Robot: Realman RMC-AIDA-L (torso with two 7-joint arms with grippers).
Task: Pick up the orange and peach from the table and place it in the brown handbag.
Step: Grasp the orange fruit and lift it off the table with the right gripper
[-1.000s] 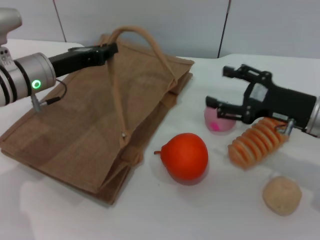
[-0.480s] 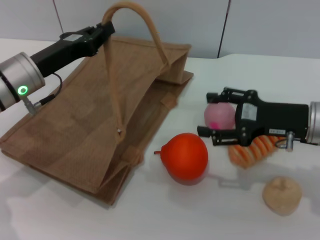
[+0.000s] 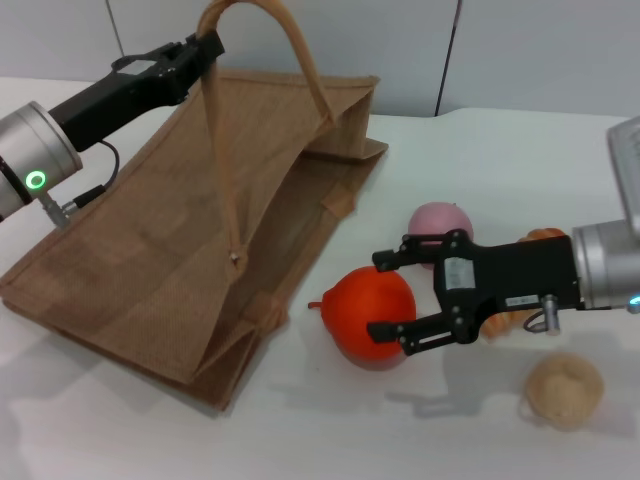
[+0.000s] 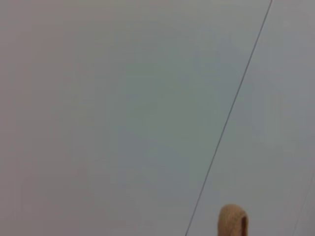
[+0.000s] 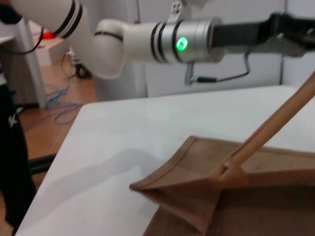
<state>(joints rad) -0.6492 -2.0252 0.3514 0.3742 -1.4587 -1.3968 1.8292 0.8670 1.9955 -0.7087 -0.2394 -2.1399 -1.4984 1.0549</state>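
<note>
- Head view, near right: I note a beige ball (image 3: 565, 388) on the table (image 3: 480, 170).
- My right gripper (image 3: 392, 297) has its jaws spread wide above the orange (image 3: 372, 315), not yet around it; no firm grip that I can confirm.
- The peach (image 3: 440, 221) lies just beyond it.
- Left, farther: my left gripper (image 3: 203, 45) pinches a handle (image 3: 262, 20) of the brown handbag (image 3: 190, 230), raising it.
- Left wrist view: only the handle tip (image 4: 232, 221) against wall.
- Right wrist view: bag corner (image 5: 197, 196) and left arm; no fruit.
- No legible writing.
</note>
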